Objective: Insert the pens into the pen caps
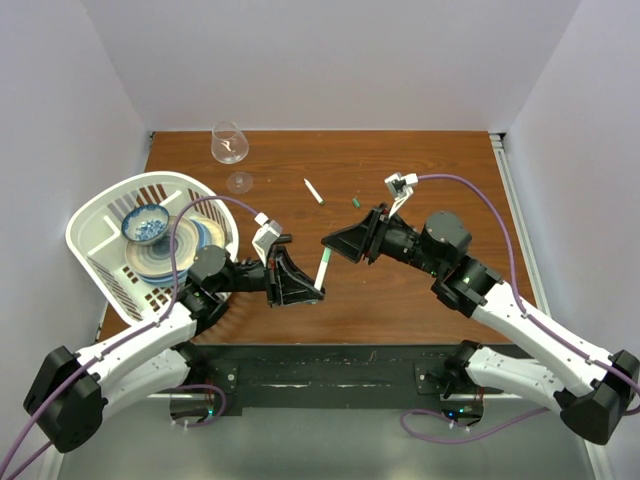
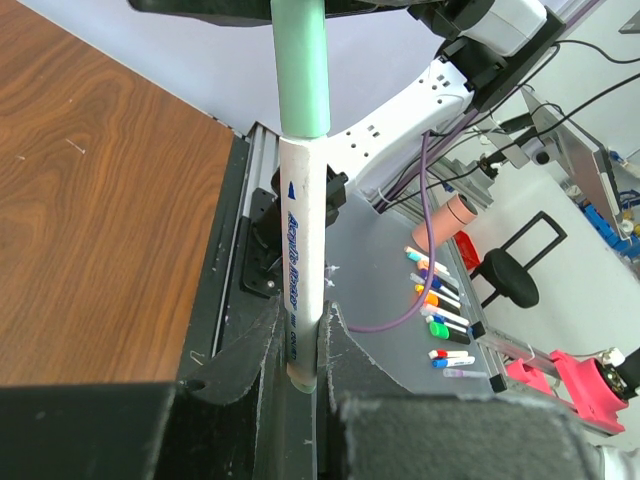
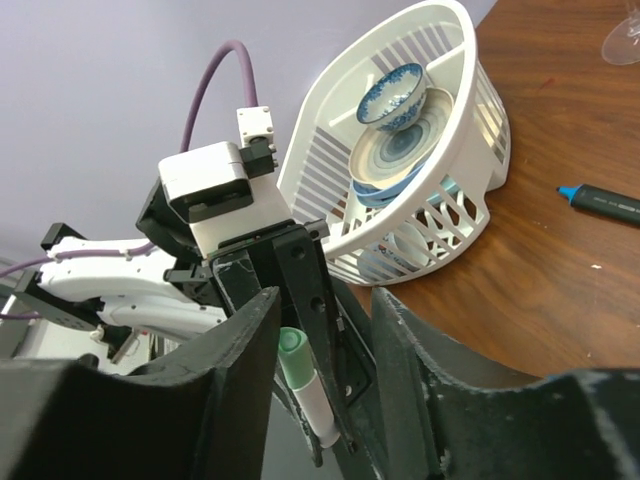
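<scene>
The left claw [image 1: 312, 290] was clenched on the white pen [image 2: 300, 260], held above the desk [image 1: 420, 290], its green cap [image 2: 302, 70] between the right claw's [image 3: 325, 320] fingers; whether those gripped it I could not tell. Pushing straight along the pen's axis would seat it best. 1 spare pen [image 1: 314, 190] and 1 loose cap [image 1: 354, 202] lay beyond, the basket [image 1: 100, 215] left; nothing blocked.

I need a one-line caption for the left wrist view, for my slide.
The left pincer clamps a white pen whose far end is in a green cap.
</scene>
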Tool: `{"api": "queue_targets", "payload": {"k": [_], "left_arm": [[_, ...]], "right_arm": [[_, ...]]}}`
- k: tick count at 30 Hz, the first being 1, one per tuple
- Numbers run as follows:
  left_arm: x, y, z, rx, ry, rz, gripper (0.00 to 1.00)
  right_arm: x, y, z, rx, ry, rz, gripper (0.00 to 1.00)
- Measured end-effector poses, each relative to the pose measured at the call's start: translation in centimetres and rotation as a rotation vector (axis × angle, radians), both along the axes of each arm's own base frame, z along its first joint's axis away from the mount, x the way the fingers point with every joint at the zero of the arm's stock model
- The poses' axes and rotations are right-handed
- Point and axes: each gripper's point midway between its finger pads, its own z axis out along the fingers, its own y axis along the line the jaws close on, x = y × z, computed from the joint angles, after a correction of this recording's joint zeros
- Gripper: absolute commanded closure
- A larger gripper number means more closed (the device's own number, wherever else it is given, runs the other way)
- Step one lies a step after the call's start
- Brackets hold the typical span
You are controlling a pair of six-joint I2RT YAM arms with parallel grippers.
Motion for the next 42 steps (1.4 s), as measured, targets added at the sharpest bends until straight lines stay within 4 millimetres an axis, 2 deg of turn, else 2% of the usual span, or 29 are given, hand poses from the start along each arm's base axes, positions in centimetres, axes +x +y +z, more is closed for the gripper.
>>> {"api": "queue_targets", "payload": {"k": [4,7,16,21,23,24,25,27,35,42], "left_arm": [[0.0,0.0,0.0,0.0,0.0,0.0,1.0],[0.1,-0.1,-0.2,0.005,0.006,0.0,1.0],[0.3,-0.2,-0.6,0.014,0.017,0.0,1.0],[0.4,-0.3,-0.8,0.018,0.022,0.0,1.0],[0.4,-0.3,-0.9,0.021,0.026,0.001,1.0],[0.4,-0.3,-0.9,0.022,0.027,0.001,1.0],[0.5,-0.4,-1.0,0.024,0.029,0.001,1.0],[0.6,-0.4,-1.1,0.027,0.034,0.002,1.0],[0.8,-0.8,-1.6,0.043,0.052,-0.016,1.0],[1.3,-1.3,-1.4,0.085,0.062,-0.032,1.0]], "right_arm": [[-0.2,0.1,0.4,0.014,-0.008,0.012,0.52],[-0.4,0.2,0.6,0.02,-0.011,0.023,0.52],[-0.4,0.2,0.6,0.021,-0.011,0.027,0.6],[-0.5,0.2,-0.3,0.009,0.003,0.027,0.63],[-0.6,0.1,-0.8,0.001,0.012,0.027,0.68],[-0.6,0.0,-1.0,-0.001,0.015,0.027,0.73],[-0.7,0.0,-1.2,-0.002,0.018,0.027,0.86],[-0.8,-0.1,-1.3,-0.003,0.021,0.029,0.99],[-0.9,0.0,-2.0,-0.007,0.029,0.031,1.0],[-0.9,-0.6,-2.1,-0.043,-0.034,0.018,1.0]]}}
